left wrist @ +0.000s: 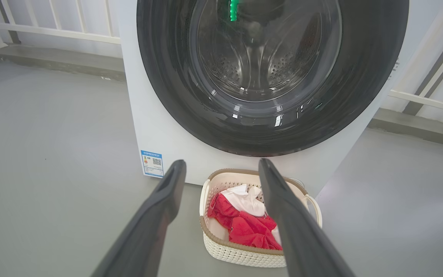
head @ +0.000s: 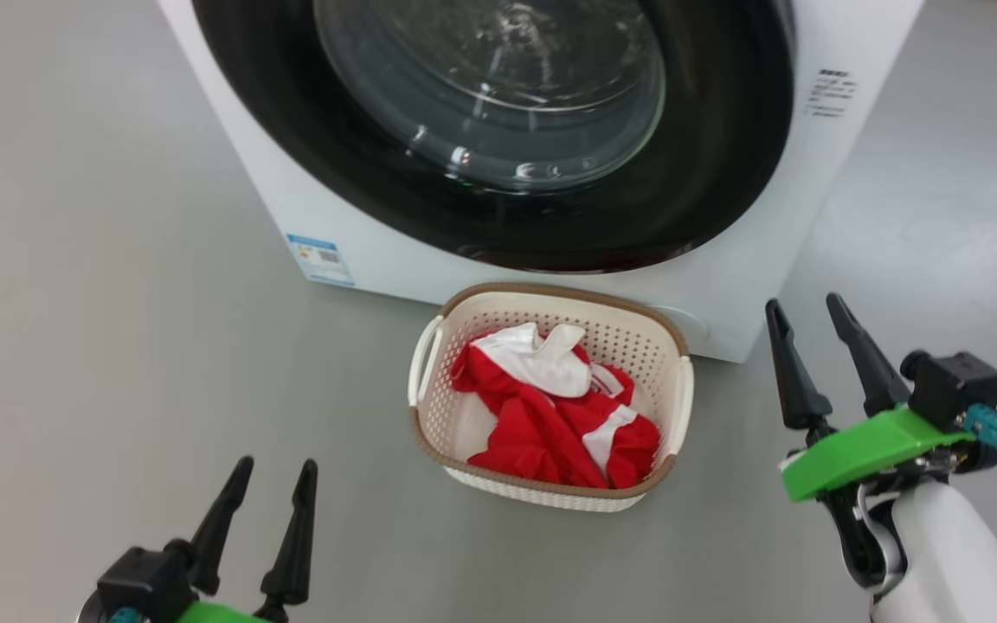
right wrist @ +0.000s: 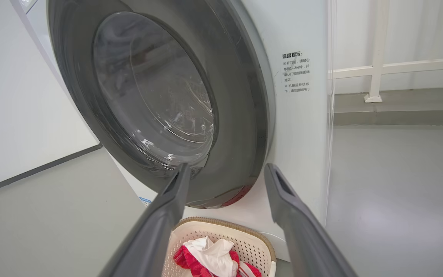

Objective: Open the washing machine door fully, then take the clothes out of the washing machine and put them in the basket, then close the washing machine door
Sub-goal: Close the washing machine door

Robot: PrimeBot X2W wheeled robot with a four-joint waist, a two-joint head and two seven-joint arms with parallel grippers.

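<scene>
The washing machine (head: 377, 251) is white with a small blue-and-white label (head: 319, 260), and the washing machine door (head: 723, 156) has a glossy black rim around clear glass. The basket (head: 442, 415) is cream-white, dotted with holes, brown along its woven-look rim, and the clothes (head: 542, 433) are bright red with white panels. The floor (head: 118, 346) is plain grey; the left pincer (head: 278, 463) and right pincer (head: 805, 301) are black, the right backed by a bright green mount (head: 871, 446) and what may be a teal plug (head: 996, 430).
</scene>
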